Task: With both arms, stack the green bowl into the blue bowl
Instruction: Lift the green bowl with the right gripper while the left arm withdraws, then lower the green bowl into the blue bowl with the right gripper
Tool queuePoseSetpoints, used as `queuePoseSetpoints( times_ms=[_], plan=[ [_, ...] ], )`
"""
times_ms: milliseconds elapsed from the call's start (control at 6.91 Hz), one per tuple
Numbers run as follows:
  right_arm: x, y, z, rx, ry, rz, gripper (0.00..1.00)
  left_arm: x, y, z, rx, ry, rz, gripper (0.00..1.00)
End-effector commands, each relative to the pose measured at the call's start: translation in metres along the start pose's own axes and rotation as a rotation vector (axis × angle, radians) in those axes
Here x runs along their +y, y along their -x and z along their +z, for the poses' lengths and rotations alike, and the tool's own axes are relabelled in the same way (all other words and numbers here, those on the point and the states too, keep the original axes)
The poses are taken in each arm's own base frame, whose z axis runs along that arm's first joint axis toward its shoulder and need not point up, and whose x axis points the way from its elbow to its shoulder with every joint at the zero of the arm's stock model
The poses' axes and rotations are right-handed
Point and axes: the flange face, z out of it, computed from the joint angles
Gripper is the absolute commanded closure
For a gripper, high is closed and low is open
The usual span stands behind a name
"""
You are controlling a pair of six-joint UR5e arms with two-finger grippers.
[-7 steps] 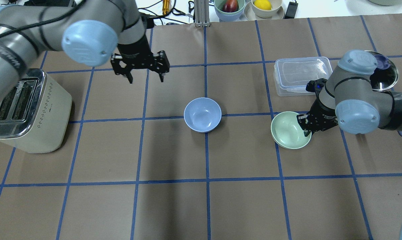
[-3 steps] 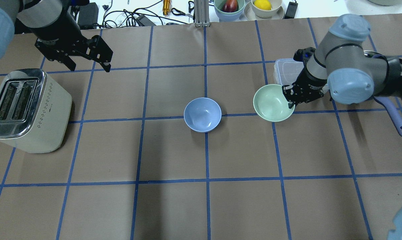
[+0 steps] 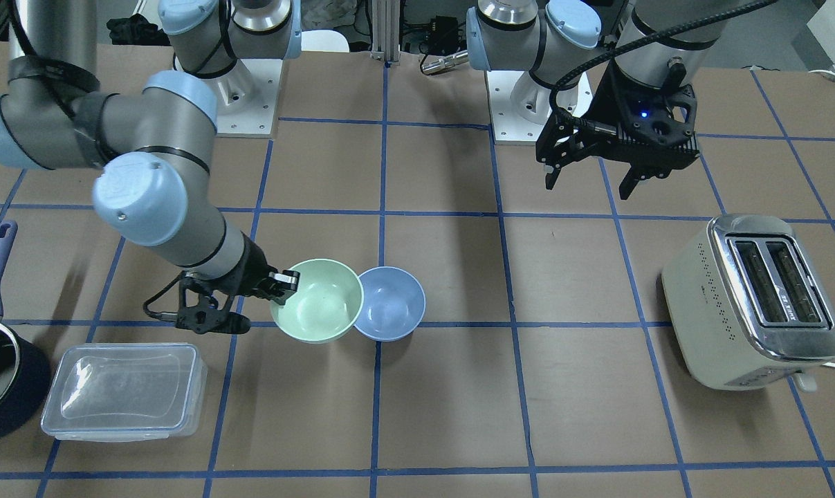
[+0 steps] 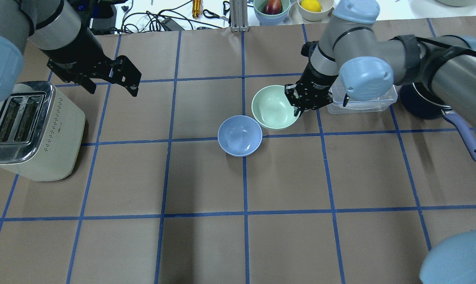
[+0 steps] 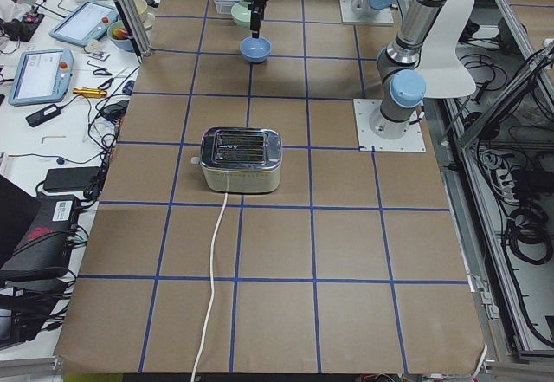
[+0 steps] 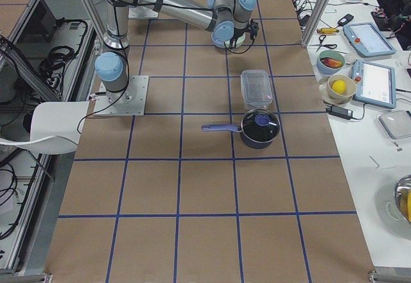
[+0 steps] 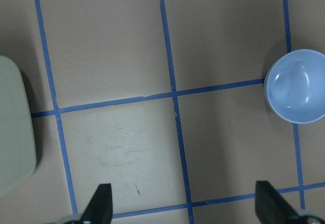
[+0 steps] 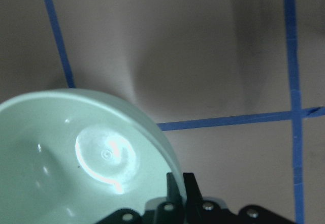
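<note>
The pale green bowl hangs from my right gripper, which is shut on its right rim. The bowl is held just off the table, right of and beyond the blue bowl. In the front-facing view the green bowl overlaps the blue bowl's edge. The right wrist view shows the green bowl pinched at its rim. My left gripper is open and empty, high above the table near the toaster. Its wrist view shows the blue bowl at the right.
A cream toaster stands at the left. A clear lidded container and a dark saucepan with a purple handle lie under and behind the right arm. Bowls with fruit stand past the table's far edge.
My right gripper has carried the green bowl left and farther back, up to the blue bowl. My left gripper swung left towards the toaster, still open.
</note>
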Motion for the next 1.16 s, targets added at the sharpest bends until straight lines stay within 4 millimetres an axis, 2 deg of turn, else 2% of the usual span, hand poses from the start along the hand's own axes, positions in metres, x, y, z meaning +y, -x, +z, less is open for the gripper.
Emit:
queuePoseSetpoints(
  times_ms=[0, 145, 289, 579, 724, 868, 1013],
  plan=[
    [0.03, 0.066, 0.039, 0.024, 0.036, 0.026, 1.0, 0.004, 0.001, -0.001, -0.035, -0.004, 0.001, 0.0],
    [0.028, 0.068, 0.046, 0.027, 0.039, 0.023, 1.0, 0.004, 0.002, 0.0, -0.036, -0.001, 0.001, 0.0],
    [0.025, 0.067, 0.061, 0.035, 0.048, 0.02, 1.0, 0.005, 0.002, 0.0, -0.036, -0.001, 0.001, 0.0],
    [0.022, 0.067, 0.071, 0.035, 0.062, 0.016, 1.0, 0.005, 0.002, 0.0, -0.039, -0.002, 0.003, 0.0],
    [0.021, 0.066, 0.069, 0.047, 0.056, 0.014, 0.69, 0.004, 0.001, 0.0, -0.039, -0.001, 0.004, 0.0],
    [0.02, 0.066, 0.069, 0.051, 0.053, 0.007, 0.04, 0.004, 0.001, 0.0, -0.039, -0.002, 0.004, 0.0],
    [0.02, 0.067, 0.065, 0.05, 0.045, 0.004, 0.0, 0.004, 0.001, 0.0, -0.038, -0.004, 0.003, 0.0]
  ],
)
